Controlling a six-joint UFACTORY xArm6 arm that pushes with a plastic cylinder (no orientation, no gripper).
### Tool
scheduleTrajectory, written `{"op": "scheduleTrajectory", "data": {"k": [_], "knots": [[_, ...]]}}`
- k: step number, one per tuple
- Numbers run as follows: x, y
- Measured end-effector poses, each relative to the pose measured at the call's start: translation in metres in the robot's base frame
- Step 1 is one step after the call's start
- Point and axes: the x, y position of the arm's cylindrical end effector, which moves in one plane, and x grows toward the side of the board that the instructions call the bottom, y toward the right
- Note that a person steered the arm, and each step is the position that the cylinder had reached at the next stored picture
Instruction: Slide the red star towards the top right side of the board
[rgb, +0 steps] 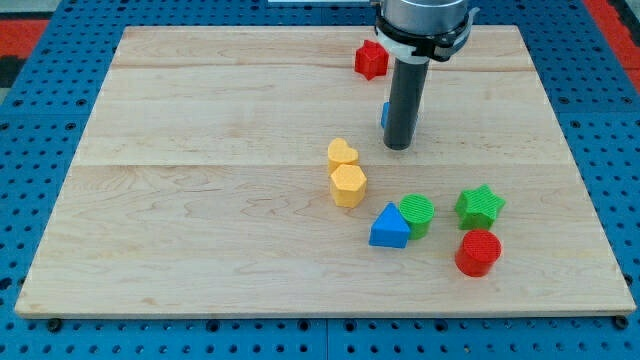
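The red star lies near the board's top edge, a little right of centre. My rod comes down from the view's top, and my tip rests on the board below and slightly right of the star, apart from it. A blue block is mostly hidden behind the rod, just left of it; its shape cannot be made out.
A yellow heart and yellow hexagon sit left of and below my tip. A blue triangle, green cylinder, green star and red cylinder cluster at the lower right. The wooden board lies on blue pegboard.
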Motion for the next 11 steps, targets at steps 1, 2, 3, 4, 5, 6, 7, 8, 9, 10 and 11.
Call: {"op": "scheduleTrajectory", "data": {"k": [1,2,3,4,5,6,7,8,9,10,11], "knots": [[-0.019,-0.024],[-0.042,-0.054],[-0.056,-0.066],[-0.082,-0.066],[-0.117,-0.065],[-0.141,-0.042],[-0.164,-0.01],[-0.171,0.021],[-0.154,0.054],[-0.103,0.092],[-0.047,0.11]]}}
